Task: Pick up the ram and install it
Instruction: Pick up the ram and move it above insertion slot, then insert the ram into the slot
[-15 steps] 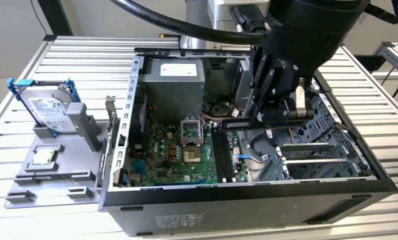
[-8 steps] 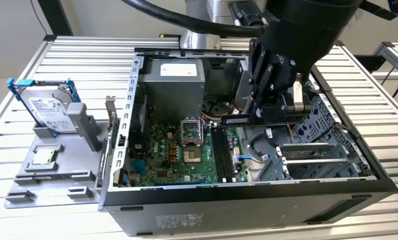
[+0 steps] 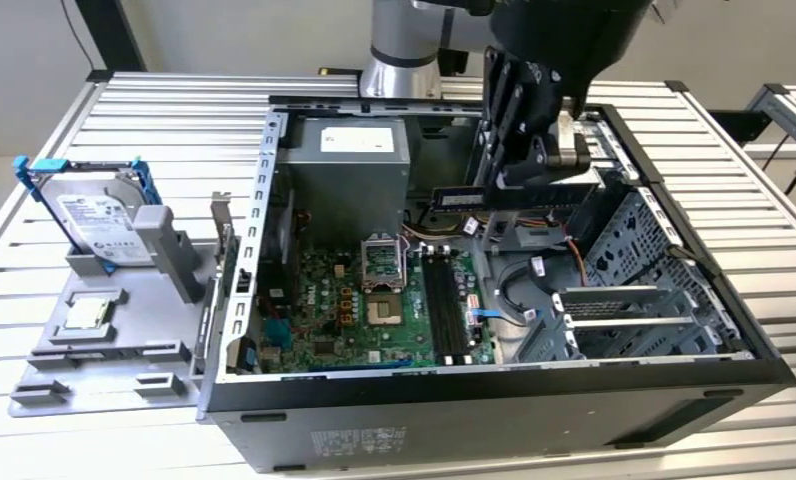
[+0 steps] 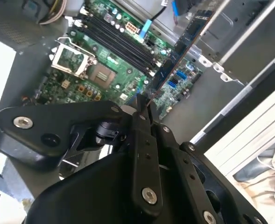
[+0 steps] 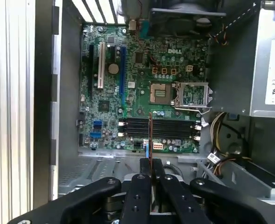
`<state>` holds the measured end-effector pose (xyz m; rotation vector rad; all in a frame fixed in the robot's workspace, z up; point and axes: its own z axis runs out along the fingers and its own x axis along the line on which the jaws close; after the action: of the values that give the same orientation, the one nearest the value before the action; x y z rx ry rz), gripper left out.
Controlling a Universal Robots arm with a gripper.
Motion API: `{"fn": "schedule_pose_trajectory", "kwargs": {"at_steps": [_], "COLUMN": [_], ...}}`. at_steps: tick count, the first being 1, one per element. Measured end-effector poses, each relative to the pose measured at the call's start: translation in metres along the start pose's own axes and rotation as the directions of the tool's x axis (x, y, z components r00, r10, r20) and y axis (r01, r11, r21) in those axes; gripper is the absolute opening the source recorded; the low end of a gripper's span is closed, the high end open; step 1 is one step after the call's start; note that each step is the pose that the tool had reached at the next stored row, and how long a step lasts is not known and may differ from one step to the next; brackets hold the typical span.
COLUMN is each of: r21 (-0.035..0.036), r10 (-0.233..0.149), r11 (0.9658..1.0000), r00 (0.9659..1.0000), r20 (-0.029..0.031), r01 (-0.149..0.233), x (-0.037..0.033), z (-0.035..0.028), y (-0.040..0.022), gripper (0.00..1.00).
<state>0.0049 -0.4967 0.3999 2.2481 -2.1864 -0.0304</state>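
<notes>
Above the motherboard slots (image 5: 160, 127), the hand (image 5: 150, 164) clamps the ram (image 5: 150, 135) (edge-on), well clear.

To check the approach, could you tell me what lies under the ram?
Under the ram sits the motherboard with its black memory slots, seemingly empty. The stick's thin edge hides a strip of them.

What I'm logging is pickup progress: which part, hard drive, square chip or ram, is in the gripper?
The ram, held in the gripper over the motherboard; the hard drive and chip sit on the grey stand.
</notes>
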Motion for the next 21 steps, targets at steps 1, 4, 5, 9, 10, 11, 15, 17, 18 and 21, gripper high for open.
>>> {"fn": "schedule_pose_trajectory", "kwargs": {"at_steps": [1,4,5,9,10,11,15,17,18,21], "r21": [0.0000,0.0000,0.0000,0.0000,0.0000,0.0000,0.0012,0.0012,0.0011,0.0010], "r10": [0.000,0.000,0.000,0.000,0.000,0.000,0.000,0.000,0.000,0.000], "r11": [1.0000,1.0000,1.0000,1.0000,1.0000,1.0000,1.0000,1.0000,1.0000,1.0000], "r00": [1.0000,1.0000,1.0000,1.0000,1.0000,1.0000,1.0000,1.0000,1.0000,1.0000], "r20": [0.0000,0.0000,0.0000,0.0000,0.0000,0.0000,0.0002,0.0001,-0.0001,-0.0001], "r01": [0.000,0.000,0.000,0.000,0.000,0.000,0.000,0.000,0.000,0.000], "x": [-0.0046,-0.0184,-0.0230,-0.0411,-0.0456,-0.0501,-0.0510,-0.0510,-0.0510,-0.0510], "z": [0.0001,0.0003,0.0004,0.0008,0.0009,0.0009,0.0011,0.0011,0.0011,0.0011], "y": [-0.0001,-0.0005,-0.0006,-0.0011,-0.0013,-0.0014,-0.0013,-0.0012,-0.0012,-0.0013], "gripper": [0.00,0.00,0.00,0.00,0.00,0.00,0.00,0.00,0.00,0.00]}}
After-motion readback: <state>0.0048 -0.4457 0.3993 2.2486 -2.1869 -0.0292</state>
